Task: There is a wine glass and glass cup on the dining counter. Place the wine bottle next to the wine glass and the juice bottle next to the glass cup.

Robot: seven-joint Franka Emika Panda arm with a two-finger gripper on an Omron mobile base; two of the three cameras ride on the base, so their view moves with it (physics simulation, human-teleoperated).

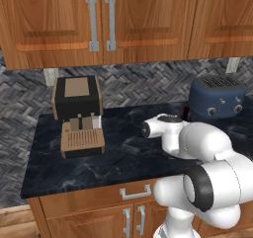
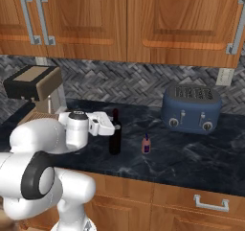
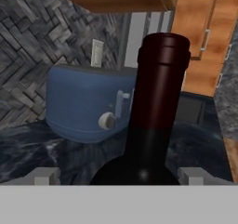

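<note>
The wine bottle (image 2: 115, 135), tall and near-black, stands upright on a black stone wall counter (image 2: 191, 160). My gripper (image 2: 113, 126) is at its upper body. In the hand view its neck and shoulder (image 3: 155, 121) rise close up between my two fingertips (image 3: 44, 175), and the gripper (image 3: 118, 177) is open around the bottle, with the jaws apart on either side of it. The small red-pink juice bottle (image 2: 146, 144) stands just right of the wine bottle, apart from it. The wine glass, the glass cup and the dining counter are out of view.
A blue toaster (image 2: 191, 108) sits at the back right of the counter, behind the bottles. A black and tan coffee machine (image 1: 78, 114) stands at the left. Wooden wall cabinets (image 2: 143, 19) hang above, with drawers and doors (image 1: 133, 207) below the counter.
</note>
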